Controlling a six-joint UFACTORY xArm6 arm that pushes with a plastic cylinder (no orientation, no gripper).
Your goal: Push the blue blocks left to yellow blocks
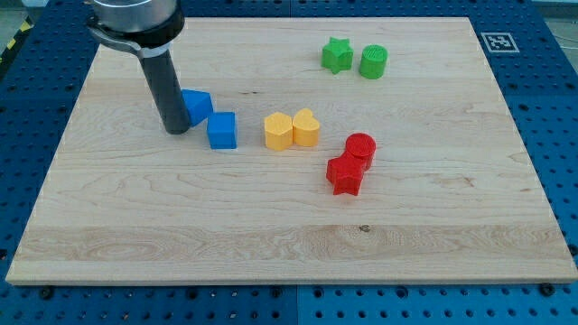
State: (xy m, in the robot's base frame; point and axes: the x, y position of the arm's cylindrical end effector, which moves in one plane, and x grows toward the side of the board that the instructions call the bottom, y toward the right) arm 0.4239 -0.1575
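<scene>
Two blue blocks lie left of centre: one blue block (197, 105) partly hidden behind my rod, and a blue cube (222, 130) just right and below it. My tip (176, 130) rests on the board touching the left side of the upper blue block, left of the blue cube. Two yellow blocks sit side by side to the right of the blue ones: a yellow hexagon-like block (278, 131) and a yellow heart-shaped block (306, 127). A small gap separates the blue cube from the yellow pair.
A green star (337, 55) and a green cylinder (373, 61) stand near the view's top right. A red cylinder (360, 147) and a red star (344, 174) touch right of centre. The wooden board (289, 244) lies on a blue perforated table.
</scene>
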